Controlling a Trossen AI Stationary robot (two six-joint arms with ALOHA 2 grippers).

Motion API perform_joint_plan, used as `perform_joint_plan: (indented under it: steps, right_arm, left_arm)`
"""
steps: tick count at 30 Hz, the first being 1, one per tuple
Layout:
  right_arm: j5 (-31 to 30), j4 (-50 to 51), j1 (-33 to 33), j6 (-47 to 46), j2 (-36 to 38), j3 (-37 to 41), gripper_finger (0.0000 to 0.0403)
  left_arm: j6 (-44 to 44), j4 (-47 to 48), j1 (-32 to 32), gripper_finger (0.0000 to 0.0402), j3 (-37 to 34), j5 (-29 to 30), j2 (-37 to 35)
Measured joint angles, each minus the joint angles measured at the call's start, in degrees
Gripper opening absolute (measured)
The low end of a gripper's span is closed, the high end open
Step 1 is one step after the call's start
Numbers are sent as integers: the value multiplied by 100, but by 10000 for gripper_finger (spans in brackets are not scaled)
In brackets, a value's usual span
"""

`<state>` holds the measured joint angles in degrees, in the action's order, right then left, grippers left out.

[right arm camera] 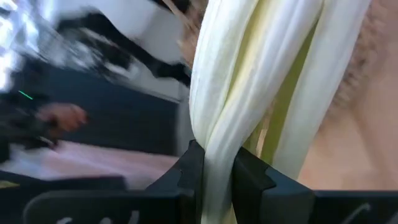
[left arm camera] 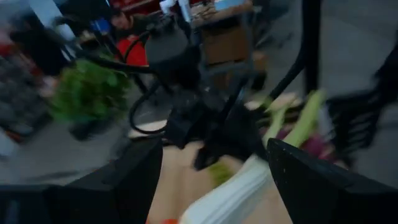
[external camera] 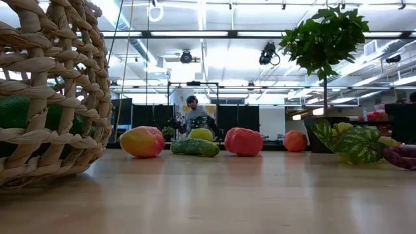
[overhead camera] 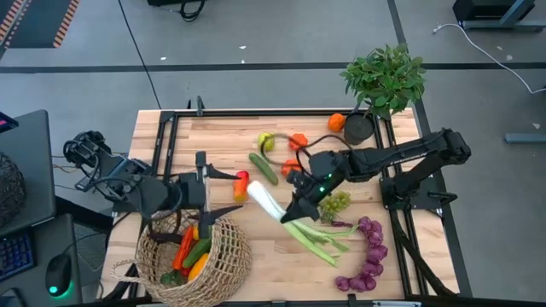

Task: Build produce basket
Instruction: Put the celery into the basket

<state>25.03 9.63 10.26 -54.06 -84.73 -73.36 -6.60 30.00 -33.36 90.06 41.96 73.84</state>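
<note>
The woven basket point(overhead camera: 223, 266) stands at the table's near left, with several pieces of produce point(overhead camera: 193, 251) inside; its wall fills the left of the low view point(external camera: 45, 91). My right gripper point(overhead camera: 297, 207) is over the table's middle, shut on the leek point(overhead camera: 271, 205), whose white end points toward the basket and whose green leaves point(overhead camera: 322, 245) trail toward the near right. My left gripper point(overhead camera: 215, 189) hovers open high above the table, beyond the basket's far rim, facing the leek's white end point(left arm camera: 231, 194). Neither gripper shows in the low view. My right gripper pinches the leek's pale stalk point(right arm camera: 214, 146) between its two fingers point(right arm camera: 189, 171), about mid-length where white turns to green. The fingers come from the table's right, slanting down, and lie across the stalk. The leek is tilted; no part of it shows on the table top in the low view.
Loose produce lies around: a cucumber point(overhead camera: 263, 168), peppers point(overhead camera: 296, 141), an orange point(overhead camera: 337, 122), green grapes point(overhead camera: 336, 203), purple grapes point(overhead camera: 368, 256), a red piece point(overhead camera: 241, 184). A potted plant point(overhead camera: 384, 78) stands at the far right corner. A person point(external camera: 194, 114) sits beyond the table.
</note>
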Motion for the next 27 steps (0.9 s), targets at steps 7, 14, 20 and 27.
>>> perform_joint_plan:
  steps: [7,14,20,27]
  right_arm:
    - [60,-1237,-178,-1204,-7,-4,61]
    - [282,-1385,-225,-1955,-242,-4,61]
    - [236,-2099,-243,-2518,-517,-4,61]
    - [-240,-2211,-301,-2662,-575,-4,61]
  left_arm:
    - [-1321,921,297,306,0,127,23]
    - [-2592,1352,559,319,-4,109,191]
    - [-3125,1468,575,319,-4,-500,346]
    - [-3356,1564,518,319,-4,-741,502]
